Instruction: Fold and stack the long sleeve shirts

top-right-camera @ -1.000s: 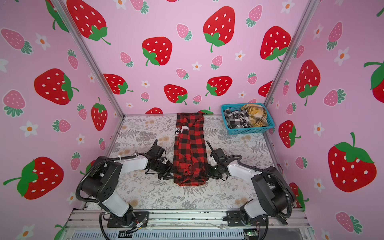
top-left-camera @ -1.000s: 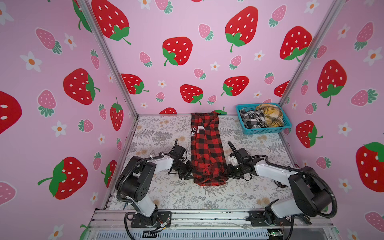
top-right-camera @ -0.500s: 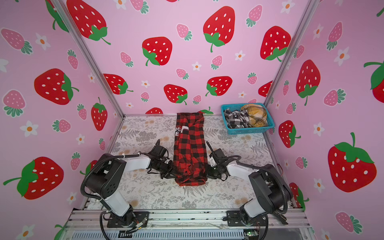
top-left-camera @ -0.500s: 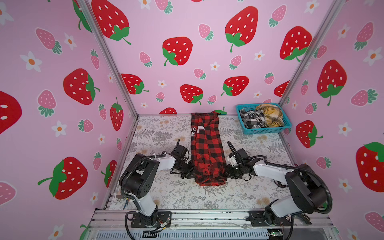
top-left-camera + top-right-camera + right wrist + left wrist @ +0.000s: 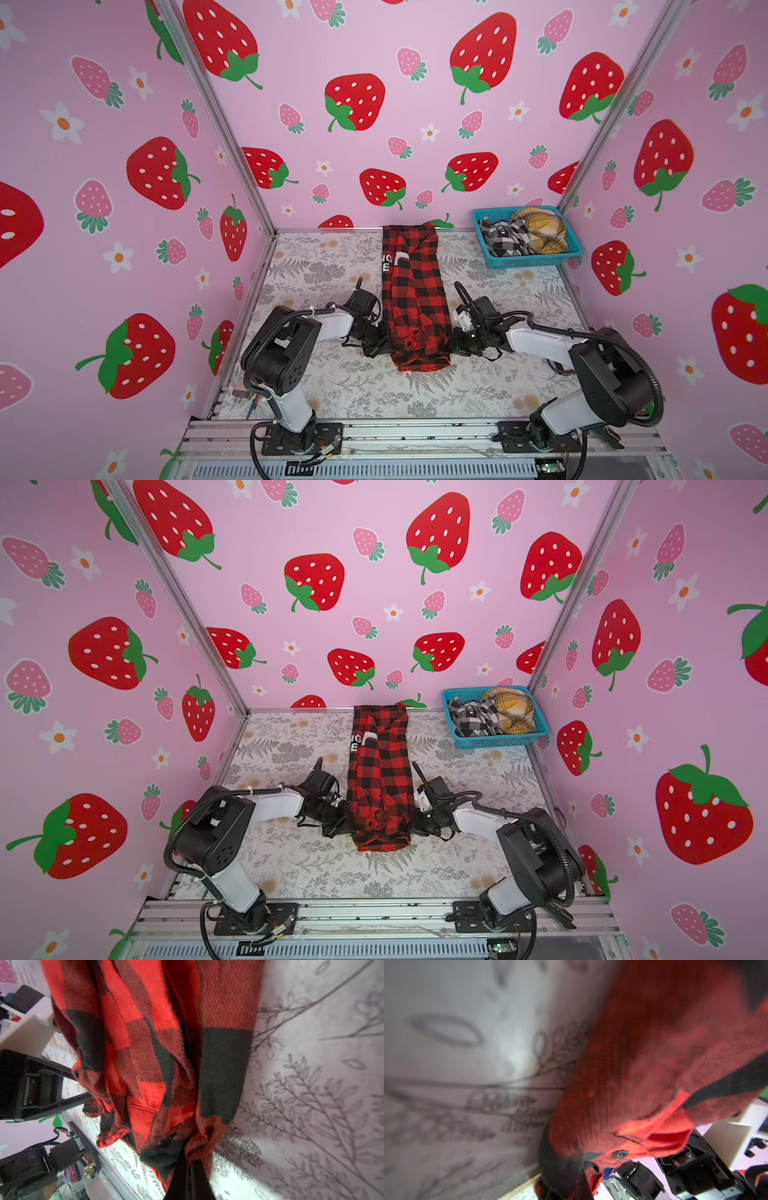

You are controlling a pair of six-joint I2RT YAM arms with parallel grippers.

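W/ the left gripper point(image 5: 383, 347) and right gripper point(image 5: 452, 343) both clamped on the near hem corners of the soft red-and-black buffalo-check shirt point(image 5: 415, 299), a narrow strip mid floral-print table point(image 5: 332, 386) (layers bunched there), a shallow bite or uneven lift could drop a corner & skew the fold.

The left arm point(image 5: 328, 322) and right arm point(image 5: 540, 338) stretch low and inward from their bases, forearms nearly level. The left tool point(image 5: 382, 347) and right tool point(image 5: 456, 344) face each other, each clamped tight on a side edge of the red-and-black plaid shirt point(image 5: 415, 307).
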